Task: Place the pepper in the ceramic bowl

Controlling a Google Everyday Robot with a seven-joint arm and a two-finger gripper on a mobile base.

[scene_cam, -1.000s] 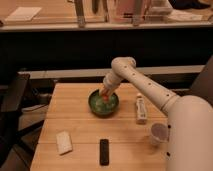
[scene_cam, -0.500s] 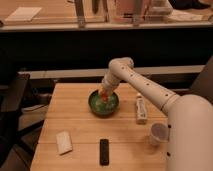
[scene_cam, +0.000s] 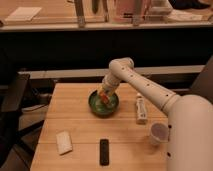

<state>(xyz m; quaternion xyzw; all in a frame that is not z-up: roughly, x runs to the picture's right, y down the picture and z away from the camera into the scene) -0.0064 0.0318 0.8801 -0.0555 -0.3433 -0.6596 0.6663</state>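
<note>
Tool [scene_cam: 104,95] of the single arm, lowered into the ceramic bowl [scene_cam: 104,103] and seen from the front. Whether it grips or has let go cannot be told. The pepper [scene_cam: 103,94], a small red-orange item with a trace of green, sits right at the tool tip, over the lighter green inside of the bowl and within its rim; whether it rests on the bowl floor or is still just above it cannot be told either.

Compared with the views half a second and one second earlier, the arm and tool show almost no change of place: the tool was already at the bowl then, and it is at the bowl now. This suggests that the carrying phase is over and the task stands at its release step, so it is probably nearly complete. What remains, on this reading, is lifting the tool clear without dragging the bowl.

Beyond the bowl, on the wooden desk [scene_cam: 75,100]: a white tube-like object [scene_cam: 141,108] beside the bowl, under the arm's forearm; a small white cup [scene_cam: 159,133] nearer the camera on that same side; a black flat object [scene_cam: 104,151] in front of the bowl; a pale folded cloth or sponge [scene_cam: 64,142] well apart on the other side.
</note>
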